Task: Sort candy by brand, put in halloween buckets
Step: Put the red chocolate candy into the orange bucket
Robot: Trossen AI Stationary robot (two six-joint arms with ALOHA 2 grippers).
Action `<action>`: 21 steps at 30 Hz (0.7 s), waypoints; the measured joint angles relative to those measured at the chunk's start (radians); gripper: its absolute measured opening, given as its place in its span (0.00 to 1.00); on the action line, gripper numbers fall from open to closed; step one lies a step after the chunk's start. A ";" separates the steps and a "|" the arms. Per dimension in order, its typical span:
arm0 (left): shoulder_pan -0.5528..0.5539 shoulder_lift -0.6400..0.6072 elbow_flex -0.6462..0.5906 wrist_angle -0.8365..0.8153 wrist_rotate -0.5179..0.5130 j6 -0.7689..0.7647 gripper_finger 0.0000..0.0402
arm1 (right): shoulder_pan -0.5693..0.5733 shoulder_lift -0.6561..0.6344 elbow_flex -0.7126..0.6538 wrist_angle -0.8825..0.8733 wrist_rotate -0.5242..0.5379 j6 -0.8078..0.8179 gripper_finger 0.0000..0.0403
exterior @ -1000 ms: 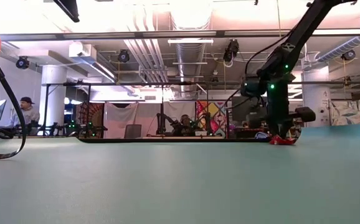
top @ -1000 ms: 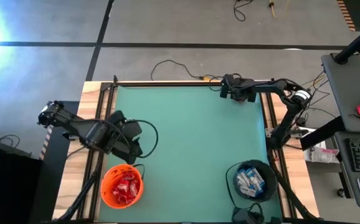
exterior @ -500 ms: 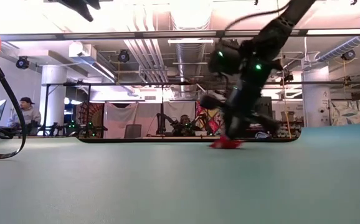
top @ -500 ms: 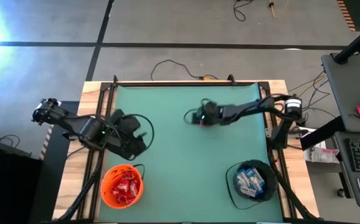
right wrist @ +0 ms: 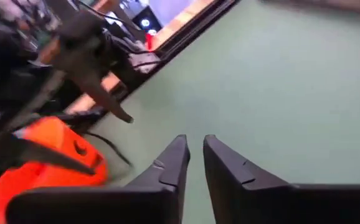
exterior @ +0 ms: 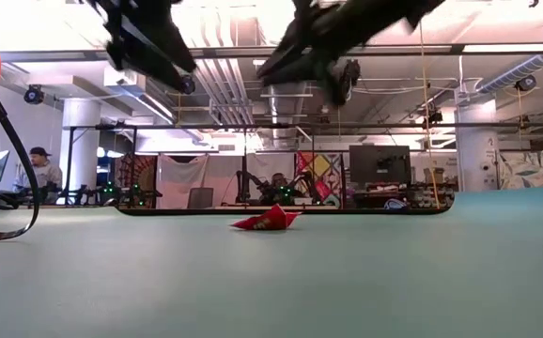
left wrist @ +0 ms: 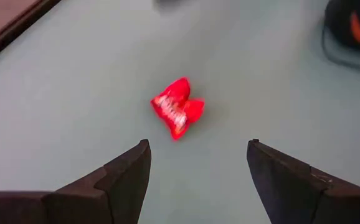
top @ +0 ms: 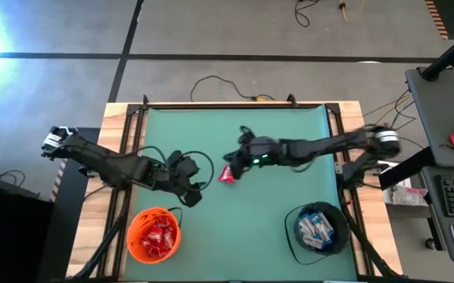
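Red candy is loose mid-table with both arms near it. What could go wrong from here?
1. The left gripper is open, facing the red candy; the right gripper hangs close beside it, so the arms could collide.
2. The candy lies crumpled on the mat; a low approach might push it.
3. The orange bucket sits near the left arm; a swing could knock it.

Lone candy (top: 227, 174) on mat (top: 243, 126) near centre, between left gripper (top: 194, 182) and right gripper (top: 235, 159). Both grippers above mat, clear of candy. Left bucket (top: 154, 233) at near-left corner, candies inside. Right bucket (top: 317, 228) at near-right corner, candies inside.
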 joint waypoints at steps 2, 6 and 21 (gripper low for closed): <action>0.021 0.011 -0.053 0.119 0.005 0.027 0.62 | 0.019 -0.102 0.000 -0.119 0.041 -0.094 0.13; 0.070 0.054 -0.178 0.386 0.000 0.029 0.66 | 0.066 -0.288 -0.001 -0.401 0.147 -0.140 0.23; 0.091 0.321 -0.162 0.658 -0.113 -0.121 0.83 | 0.176 -0.558 0.027 -0.671 0.507 -0.162 0.69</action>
